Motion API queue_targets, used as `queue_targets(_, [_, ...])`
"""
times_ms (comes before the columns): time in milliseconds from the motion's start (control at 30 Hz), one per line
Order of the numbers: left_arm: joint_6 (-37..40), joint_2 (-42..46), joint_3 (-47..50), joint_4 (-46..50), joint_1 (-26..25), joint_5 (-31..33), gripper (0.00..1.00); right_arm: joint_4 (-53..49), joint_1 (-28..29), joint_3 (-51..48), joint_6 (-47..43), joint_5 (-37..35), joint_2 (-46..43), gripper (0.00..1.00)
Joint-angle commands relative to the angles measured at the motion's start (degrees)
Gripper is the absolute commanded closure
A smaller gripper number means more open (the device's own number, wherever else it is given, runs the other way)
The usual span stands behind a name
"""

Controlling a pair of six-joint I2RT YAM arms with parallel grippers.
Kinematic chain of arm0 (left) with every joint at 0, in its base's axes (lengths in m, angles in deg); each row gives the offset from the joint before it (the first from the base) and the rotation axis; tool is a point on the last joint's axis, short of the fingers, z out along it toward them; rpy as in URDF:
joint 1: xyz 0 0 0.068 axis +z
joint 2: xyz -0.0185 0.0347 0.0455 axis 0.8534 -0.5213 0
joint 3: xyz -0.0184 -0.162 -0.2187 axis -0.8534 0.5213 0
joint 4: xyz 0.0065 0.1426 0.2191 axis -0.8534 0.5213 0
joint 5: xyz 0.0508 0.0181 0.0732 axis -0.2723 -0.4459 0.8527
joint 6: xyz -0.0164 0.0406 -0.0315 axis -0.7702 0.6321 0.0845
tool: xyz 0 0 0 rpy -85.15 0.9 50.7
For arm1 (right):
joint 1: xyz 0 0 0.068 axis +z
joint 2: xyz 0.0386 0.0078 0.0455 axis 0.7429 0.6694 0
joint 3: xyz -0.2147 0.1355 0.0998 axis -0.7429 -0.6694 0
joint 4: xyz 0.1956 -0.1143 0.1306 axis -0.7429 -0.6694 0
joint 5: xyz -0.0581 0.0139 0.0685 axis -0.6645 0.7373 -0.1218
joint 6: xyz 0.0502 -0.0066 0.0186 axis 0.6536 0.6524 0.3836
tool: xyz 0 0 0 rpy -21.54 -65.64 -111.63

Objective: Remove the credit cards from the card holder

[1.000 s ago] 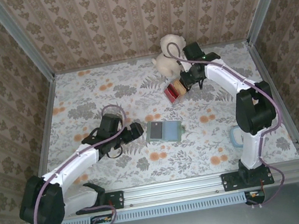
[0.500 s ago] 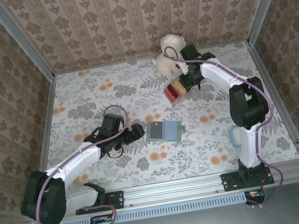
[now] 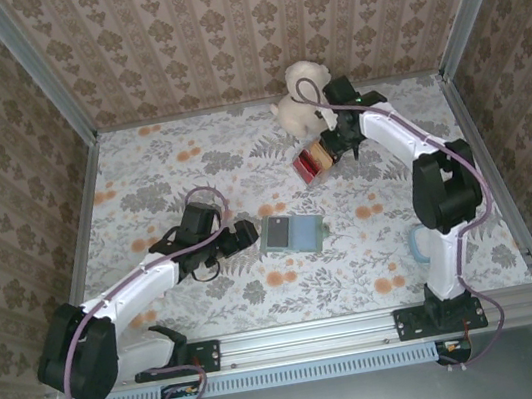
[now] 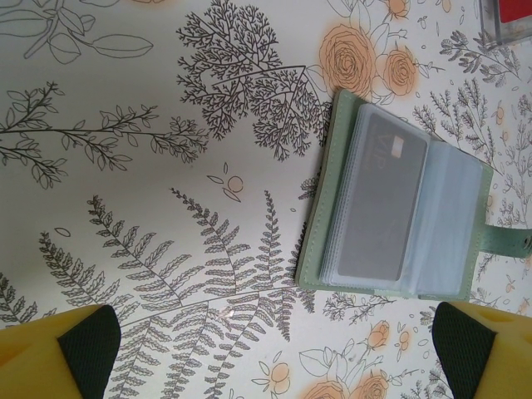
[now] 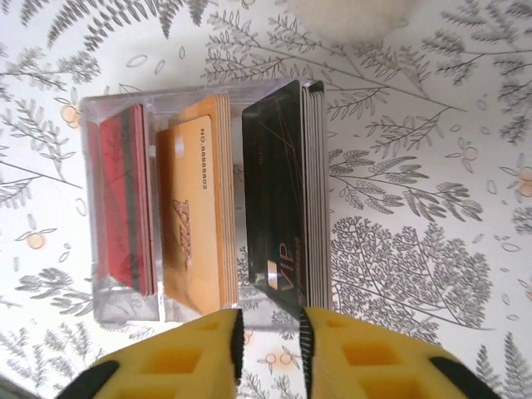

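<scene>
The sage-green card holder lies open on the floral table, mid-front. In the left wrist view the card holder shows a grey card in a clear sleeve and a light blue panel on its right. My left gripper sits just left of it, apart from it. In the wrist view the left gripper is wide open with only table between its fingers. My right gripper hovers at a clear tray. The right gripper stands narrowly open just below the tray's black cards, clamping nothing.
The clear tray holds red, orange and black card stacks on edge. A white plush toy stands just behind it. A small blue-and-white object lies near the right arm's base. Patterned walls close in three sides.
The right arm has shifted slightly over the card tray. The left arm and the card holder have stayed where they were.
</scene>
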State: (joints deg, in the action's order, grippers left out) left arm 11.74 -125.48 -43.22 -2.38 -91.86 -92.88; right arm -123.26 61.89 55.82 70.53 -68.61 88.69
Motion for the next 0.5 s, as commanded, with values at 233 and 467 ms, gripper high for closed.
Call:
queue_targets(233, [-0.43,0.54,-0.76,-1.13,-1.10,-0.76,0.00,4.80,3.30,-12.92,13.96,11.05,-20.95,0.47])
queue_targets(467, [-2.18,-1.17,-0.94,-2.27,-3.74,-0.48,0.00,15.53,11.91,-28.32,25.66,13.13,-27.54,0.32])
